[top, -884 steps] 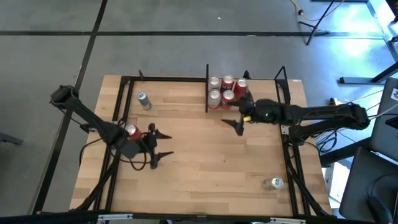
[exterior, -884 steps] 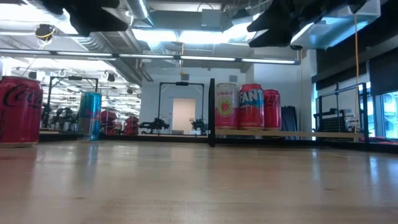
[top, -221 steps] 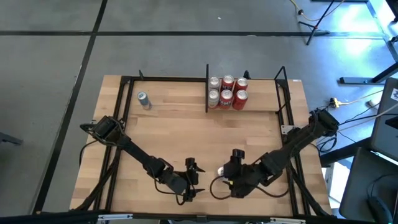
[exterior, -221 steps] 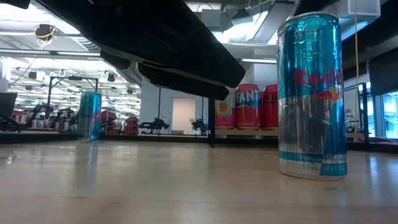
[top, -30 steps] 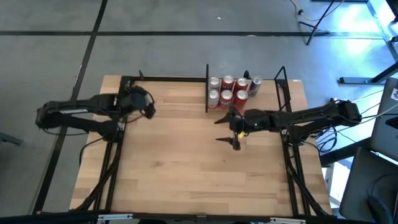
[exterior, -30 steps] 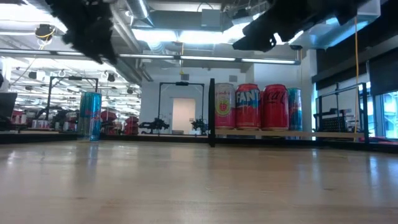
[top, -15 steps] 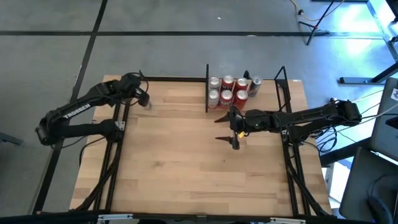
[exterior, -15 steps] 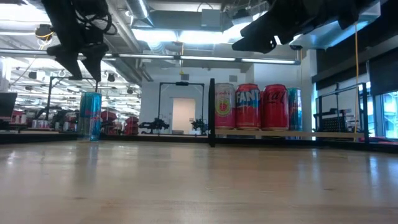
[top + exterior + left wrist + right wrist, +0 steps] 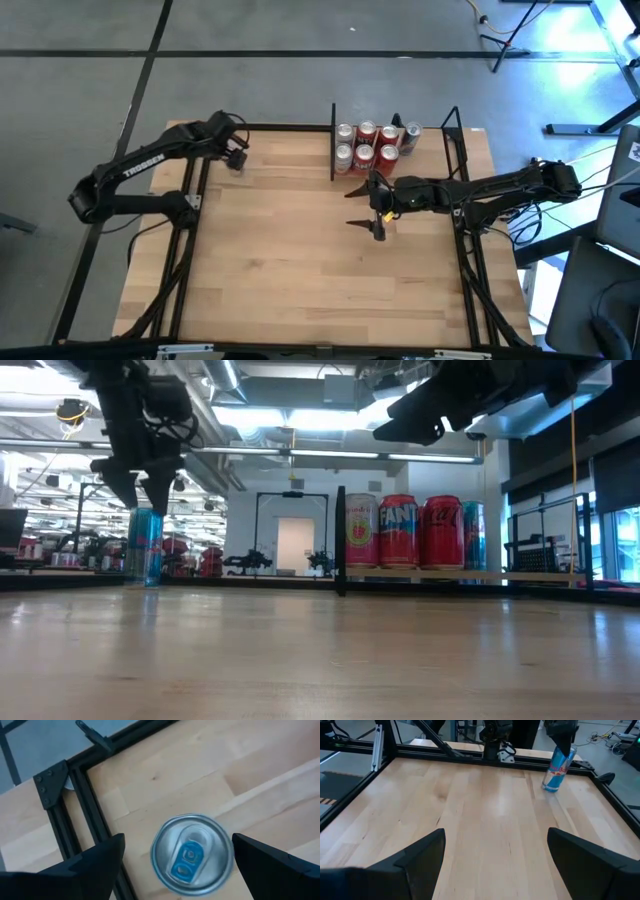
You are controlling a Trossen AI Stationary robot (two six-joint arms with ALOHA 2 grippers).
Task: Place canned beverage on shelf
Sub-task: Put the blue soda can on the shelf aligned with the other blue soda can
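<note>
Left gripper (image 9: 236, 158) poised directly above the slim blue-and-silver beverage can (image 9: 192, 854), at the far left corner of the light wood counter (image 9: 300, 260). Fingers (image 9: 95, 862) spread wide, one on each side of the silver can top with its blue tab, clear of the can wall; nothing gripped. In the low view, fingertips (image 9: 150, 492) level with the can's rim, can (image 9: 145, 547) upright on the counter beside the black metal frame rail (image 9: 95, 827).

Right gripper (image 9: 372, 208) suspended over the counter just in front of the shelf (image 9: 425, 172), a shallow bay with a light wood floor bounded by a thin black upright divider plate (image 9: 332, 140) and black posts. Fingers (image 9: 415, 860) opened wide and empty, pointing across the counter toward the blue can (image 9: 559, 769) well apart at the far side.

Shelf stocked with a cluster of upright cans (image 9: 366, 146): pink, red "Fanta" and red cola cans, plus a blue-and-silver can (image 9: 473, 535) at the end farthest from the divider, seen in the low view.
</note>
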